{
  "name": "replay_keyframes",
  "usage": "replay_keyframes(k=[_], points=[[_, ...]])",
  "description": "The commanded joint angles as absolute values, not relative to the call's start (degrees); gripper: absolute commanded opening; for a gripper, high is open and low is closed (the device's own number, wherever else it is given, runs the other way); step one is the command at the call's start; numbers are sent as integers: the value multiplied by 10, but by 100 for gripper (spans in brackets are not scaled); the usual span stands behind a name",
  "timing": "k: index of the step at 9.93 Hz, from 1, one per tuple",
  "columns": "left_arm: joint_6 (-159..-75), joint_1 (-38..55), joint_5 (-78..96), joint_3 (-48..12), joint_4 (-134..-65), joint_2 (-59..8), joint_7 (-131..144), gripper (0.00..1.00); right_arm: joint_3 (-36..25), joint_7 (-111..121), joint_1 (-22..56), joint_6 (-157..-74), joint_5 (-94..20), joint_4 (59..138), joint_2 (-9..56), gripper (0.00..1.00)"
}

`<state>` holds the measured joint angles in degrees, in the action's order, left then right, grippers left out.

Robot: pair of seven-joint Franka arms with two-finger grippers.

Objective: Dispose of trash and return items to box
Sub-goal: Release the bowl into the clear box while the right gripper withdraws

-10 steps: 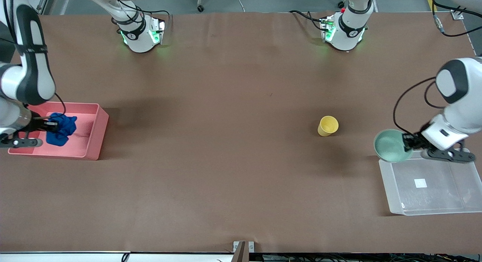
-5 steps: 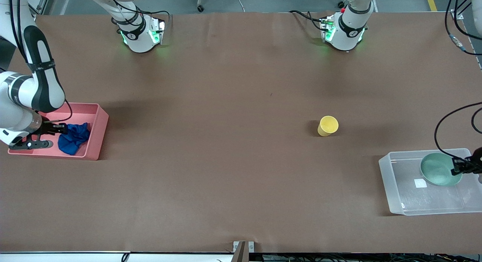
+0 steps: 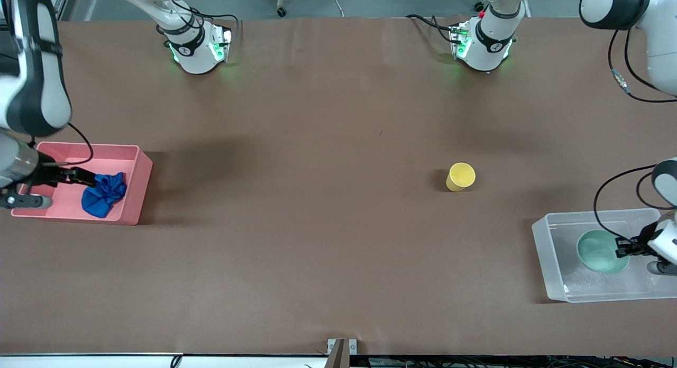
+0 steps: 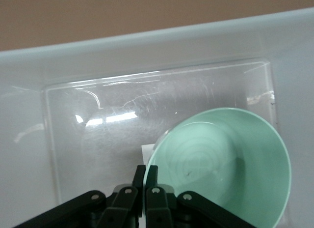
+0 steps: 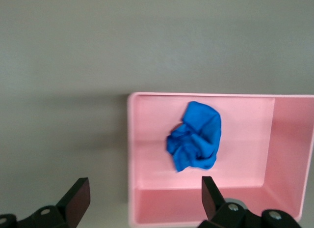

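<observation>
Left hand, fingers pinched together on the rim of the mint-green bowl, holds the bowl low inside the clear box; in the left wrist view the bowl sits tilted over the white label on the box floor. Whether its base touches the floor cannot be told. Risk: released while tilted, the bowl may rock or roll onto its side within the box; a withdrawal before the fingers part fully could drag it against the wall and shift the light box on the tabletop.

Right hand, fingers spread wide and holding nothing, hangs over the pink bin. The blue cloth lies loose inside the bin, at the end nearer the middle of the tabletop; the right wrist view shows the cloth clear of the fingers. Risk: minor; a fold could snag a fingertip if the hand dips.

Yellow cup stands on the open tabletop, well apart from the box, not yet returned. Risk: a thin, light cup may tip or skid under an off-centre grasp.
</observation>
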<state>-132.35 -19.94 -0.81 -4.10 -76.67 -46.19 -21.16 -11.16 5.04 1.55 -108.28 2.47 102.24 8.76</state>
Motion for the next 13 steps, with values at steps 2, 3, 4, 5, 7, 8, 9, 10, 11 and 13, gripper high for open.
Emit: replay_keyframes(k=[2, 3, 4, 5, 7, 8, 9, 10, 11, 13], points=[[-1351, -188, -13, -33, -759, -502, -162, 33, -83, -3, 6, -915, -33, 875, 73, 100], [-1351, -180, -13, -33, -764, -501, -155, 54, -50, -4, -23, -895, -36, 871, 49, 100], [-1351, -181, -16, -33, -766, -497, -154, 77, -25, -27, -41, -872, -34, 878, 10, 100], [-1350, -181, -18, -33, -767, -493, -154, 94, -25, -34, -39, -861, -33, 897, -23, 100], [-1317, -170, -18, -33, -773, -447, -153, 100, -29, -30, -38, -880, -26, 970, -82, 100], [-1281, -158, -18, -34, -774, -419, -153, 100, -30, -26, -34, -881, -21, 965, -84, 100], [-1242, -142, -18, -34, -776, -387, -153, 100, -36, -27, -32, -874, -11, 930, -79, 100], [-1204, -125, -18, -34, -790, -354, -152, 100, -42, -26, -28, -869, 3, 901, -70, 100], [-1190, -117, -18, -39, -821, -316, -152, 100, -47, -24, -19, -868, 23, 888, -61, 100], [-1190, -99, -18, -52, -914, -240, -126, 100, -50, -8, -22, -869, 24, 881, -47, 100]])
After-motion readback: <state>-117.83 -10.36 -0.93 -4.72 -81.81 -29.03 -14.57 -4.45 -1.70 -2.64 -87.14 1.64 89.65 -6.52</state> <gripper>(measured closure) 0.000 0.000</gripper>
